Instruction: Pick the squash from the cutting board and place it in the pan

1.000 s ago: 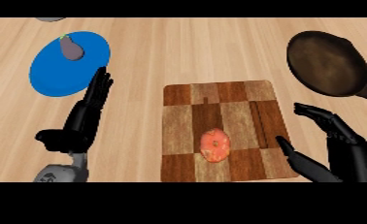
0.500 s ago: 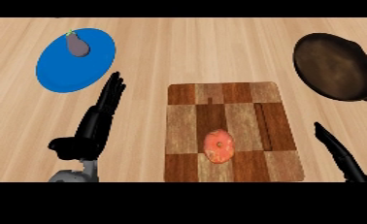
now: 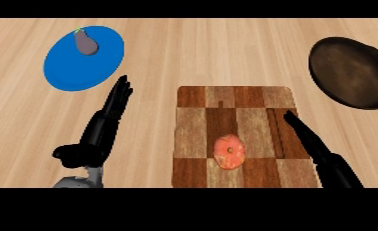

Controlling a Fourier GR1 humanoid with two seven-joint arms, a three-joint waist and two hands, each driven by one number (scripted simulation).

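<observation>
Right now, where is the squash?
In the head view the squash lies on the cutting board, low and centred, just left of the right hand; the pan sits far right.

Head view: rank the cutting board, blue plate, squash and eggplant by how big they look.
1. cutting board
2. blue plate
3. squash
4. eggplant, close to the squash; it lies farther from the camera, so that last pair is unsure.

- The left hand point(image 3: 103, 125) shows at the lower left, fingers straight and together, pointing up and slightly right, thumb stuck out to the left.
- The right hand point(image 3: 317, 147) enters from the lower right, fingers apparently straight, slanting up-left; its palm is cut off by the edge.
</observation>
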